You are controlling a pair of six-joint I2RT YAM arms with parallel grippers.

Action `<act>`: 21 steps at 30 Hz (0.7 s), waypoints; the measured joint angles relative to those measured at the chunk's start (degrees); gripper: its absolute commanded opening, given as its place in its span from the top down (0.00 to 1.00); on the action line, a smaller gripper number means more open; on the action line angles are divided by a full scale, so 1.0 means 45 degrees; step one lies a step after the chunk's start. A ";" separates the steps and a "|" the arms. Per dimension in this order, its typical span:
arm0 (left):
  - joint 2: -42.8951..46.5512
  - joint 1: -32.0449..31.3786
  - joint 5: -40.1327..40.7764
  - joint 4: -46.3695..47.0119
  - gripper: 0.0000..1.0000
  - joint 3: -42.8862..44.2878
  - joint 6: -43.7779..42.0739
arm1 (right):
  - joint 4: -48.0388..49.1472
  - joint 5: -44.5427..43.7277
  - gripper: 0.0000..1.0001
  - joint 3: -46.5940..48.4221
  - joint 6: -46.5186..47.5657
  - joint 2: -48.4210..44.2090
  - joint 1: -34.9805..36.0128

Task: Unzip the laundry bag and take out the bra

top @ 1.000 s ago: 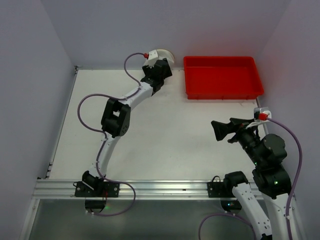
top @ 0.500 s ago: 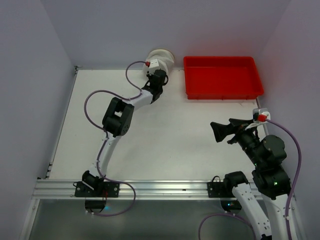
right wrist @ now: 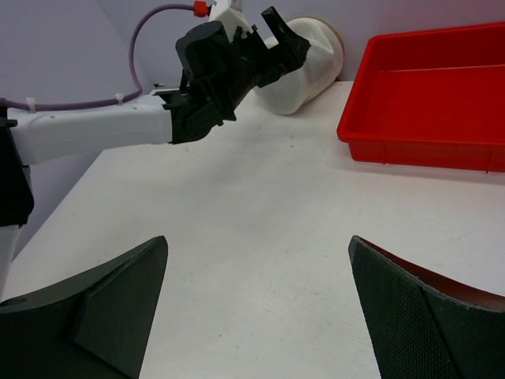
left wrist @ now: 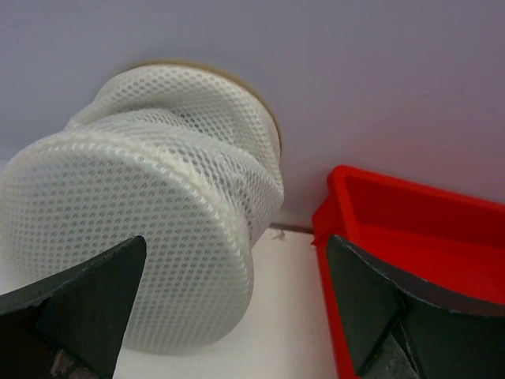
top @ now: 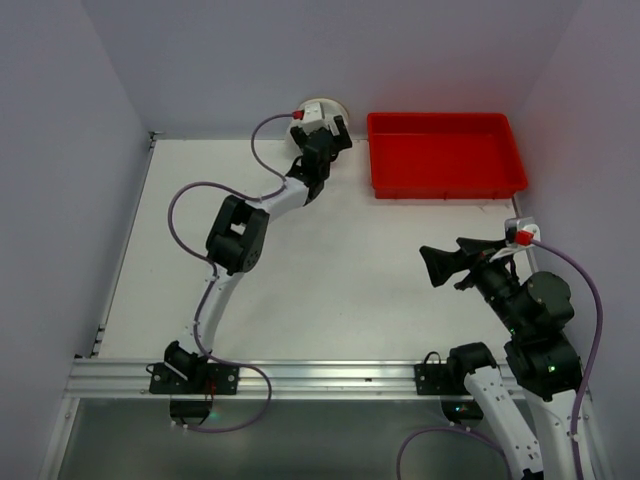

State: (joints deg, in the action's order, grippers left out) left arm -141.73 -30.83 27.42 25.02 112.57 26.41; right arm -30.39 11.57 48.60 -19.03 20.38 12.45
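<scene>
Laundry bag [left wrist: 150, 213] lies against the back wall [left wrist: 371, 71], red tray [left wrist: 418, 237] just beside it. Left claw [left wrist: 237, 260] gapes wide just before the bag.

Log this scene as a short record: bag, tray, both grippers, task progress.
laundry bag: white mesh, lying on its side at the back wall
tray: red, right of the laundry bag, a small gap between them
left gripper: open, right in front of the laundry bag, not gripping
right gripper: open, holding nothing, far from the laundry bag
progress: laundry bag not yet grasped

Bright, even light; wrist-view foregrounds blur softly.
</scene>
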 measured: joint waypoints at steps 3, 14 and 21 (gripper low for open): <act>-0.1025 -0.0010 0.0364 0.0384 0.00 0.1268 -0.0500 | -0.0010 0.0005 0.01 0.0000 0.0005 0.0010 0.0000; -0.3487 0.0092 0.2123 0.1511 1.00 0.2521 -0.1831 | -0.0112 0.0019 0.01 -0.0019 0.0141 0.0272 -0.0005; 0.0447 0.0510 0.1122 0.2089 1.00 -0.2851 -0.1418 | -0.0049 0.0364 0.01 -0.0121 0.0146 0.0529 0.0000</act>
State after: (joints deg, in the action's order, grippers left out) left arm -139.72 -28.53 32.47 34.41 99.74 20.03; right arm -30.61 13.21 48.05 -18.37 22.76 12.45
